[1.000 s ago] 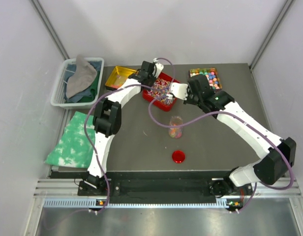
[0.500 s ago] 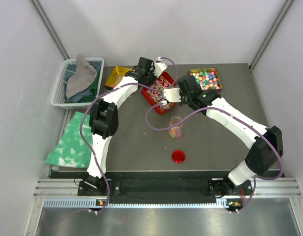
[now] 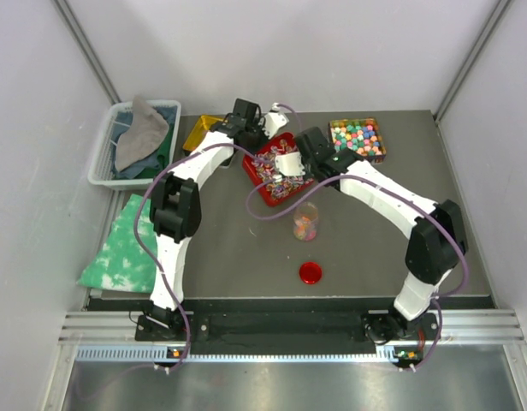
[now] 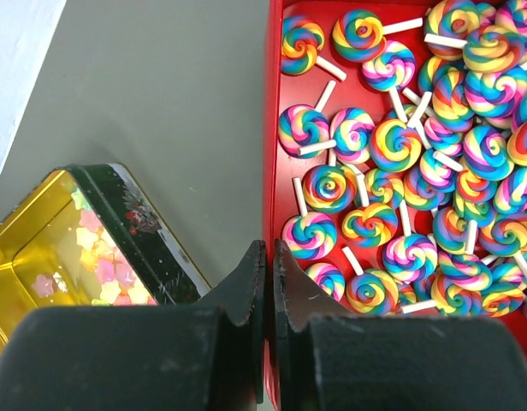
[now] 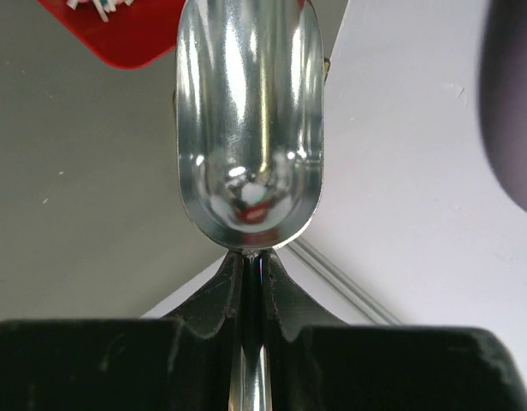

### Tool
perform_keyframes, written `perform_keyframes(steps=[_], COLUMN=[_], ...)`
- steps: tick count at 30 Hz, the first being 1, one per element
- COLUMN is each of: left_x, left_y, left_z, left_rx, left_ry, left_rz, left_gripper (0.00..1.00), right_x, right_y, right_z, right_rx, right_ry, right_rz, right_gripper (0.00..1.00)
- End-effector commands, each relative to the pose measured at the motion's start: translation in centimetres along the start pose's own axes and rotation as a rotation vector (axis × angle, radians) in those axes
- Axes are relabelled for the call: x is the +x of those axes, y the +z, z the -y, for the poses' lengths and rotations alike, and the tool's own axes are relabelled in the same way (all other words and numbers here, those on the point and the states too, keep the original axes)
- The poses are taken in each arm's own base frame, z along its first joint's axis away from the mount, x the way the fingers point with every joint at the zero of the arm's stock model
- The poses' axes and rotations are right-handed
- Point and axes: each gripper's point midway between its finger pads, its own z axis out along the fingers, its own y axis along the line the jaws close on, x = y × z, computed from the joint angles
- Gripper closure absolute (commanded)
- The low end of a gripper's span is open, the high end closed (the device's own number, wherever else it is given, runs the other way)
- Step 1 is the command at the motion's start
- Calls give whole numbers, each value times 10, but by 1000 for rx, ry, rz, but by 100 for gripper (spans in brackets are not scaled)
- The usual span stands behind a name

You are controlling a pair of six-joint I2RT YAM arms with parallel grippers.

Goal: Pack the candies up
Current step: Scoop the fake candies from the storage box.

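The candies lie in three containers: rainbow swirl lollipops (image 4: 417, 171) in a red tray (image 3: 262, 190), pastel balls (image 3: 358, 137) in a dark tin at the back right, and pale star pieces (image 4: 84, 274) in a gold tin (image 3: 200, 131). A clear jar (image 3: 305, 221) in mid-table holds a few mixed candies. My left gripper (image 4: 268, 248) (image 3: 270, 130) is shut on the red tray's left wall (image 4: 270, 128). My right gripper (image 5: 253, 257) (image 3: 301, 156) is shut on the handle of a shiny metal scoop (image 5: 249, 120), which is empty and hangs over the tray's right side.
A round red lid (image 3: 311, 273) lies on the table in front of the jar. A white basket of cloths (image 3: 135, 141) stands at the back left, with a green cloth (image 3: 122, 244) in front of it. White walls close in the table.
My right arm has swung left, carrying the scoop from beside the red tray to over it. The red tray has turned and shifted slightly in my left gripper's hold.
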Motion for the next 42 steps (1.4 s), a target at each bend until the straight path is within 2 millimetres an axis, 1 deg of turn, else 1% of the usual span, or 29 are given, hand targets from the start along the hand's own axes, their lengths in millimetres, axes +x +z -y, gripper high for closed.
perform_keyframes(steps=[1,3,4,5,6,7,9,11,13,14,15,18,20,27,29,30,31,33,39,42], left_x=[-73,-73,-72,-73,-73,-72,-74,-75,-76,-77,-76,-75,-78,-76,-70,-70,-68,-62,-52,-53], left_y=[-63,-62,-62,-62,-62,-62,-62,-63,-63,-64,-64,-66,-71,-83,-81,-84,-83,-80,-79,-82], left_z=[-17,-19,-21,-23,-24,-25,-28,-30,-34,-37,-39,-42,-44,-43,-42,-42,-40,-35,-29,-32], left_rx=[-36,-44,-56,-62,-67,-69,-83,-95,-117,-129,-142,-160,-175,-192,-194,-200,-192,-182,-179,-200], left_ry=[72,86,88,96,102,103,111,112,115,115,116,131,131,125,127,126,130,131,128,131], left_rz=[216,214,209,211,210,207,212,213,218,219,213,208,216,210,196,196,191,179,167,172], left_gripper=[100,100,100,100,100,100,100,100,100,100,100,100,100,100,100,100,100,100,100,100], right_x=[-4,-4,-6,-6,-7,-9,-10,-10,-10,-9,-11,-12,-14,-30,-36,-40,-45,-52,-66,-72], right_y=[2,4,11,13,13,19,22,29,30,34,33,35,36,46,50,50,53,52,59,59], right_z=[21,22,18,18,24,19,24,19,21,17,19,18,18,18,16,19,16,17,5,-2], right_rx=[52,41,22,17,23,0,4,-21,-24,-43,-40,-61,-62,-53,-49,-39,-44,-39,-63,-82], right_ry=[-38,-60,-72,-78,-81,-98,-115,-144,-165,-192,-194,-229,-245,-301,-324,-327,-339,-348,-389,-407], right_rz=[-37,-54,-63,-71,-74,-82,-92,-115,-129,-148,-148,-163,-174,-183,-187,-182,-181,-173,-159,-137], right_gripper=[100,100,100,100,100,100,100,100,100,100,100,100,100,100,100,100,100,100,100,100])
